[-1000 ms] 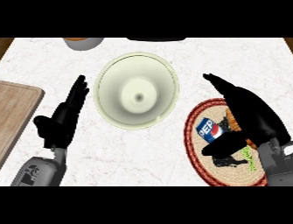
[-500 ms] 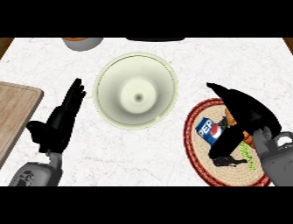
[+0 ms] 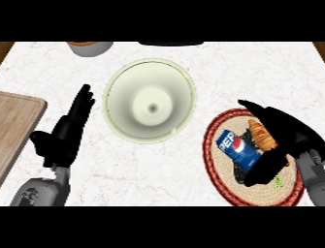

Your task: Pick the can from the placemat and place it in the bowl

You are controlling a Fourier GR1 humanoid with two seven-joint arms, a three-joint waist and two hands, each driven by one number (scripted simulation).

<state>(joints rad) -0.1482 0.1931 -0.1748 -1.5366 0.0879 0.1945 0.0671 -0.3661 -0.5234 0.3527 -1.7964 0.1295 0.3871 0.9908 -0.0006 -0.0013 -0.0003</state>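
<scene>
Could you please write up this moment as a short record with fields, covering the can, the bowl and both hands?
can: blue can lying on its side on the round woven placemat, beside a croissant
bowl: pale bowl at the counter's centre, nothing inside
right hand: right hand open just right of the can, fingers not round it, can not lifted
left hand: left hand open, resting left of the bowl
other: wooden cutting board at the left edge
task stage: can not yet in the bowl
</scene>
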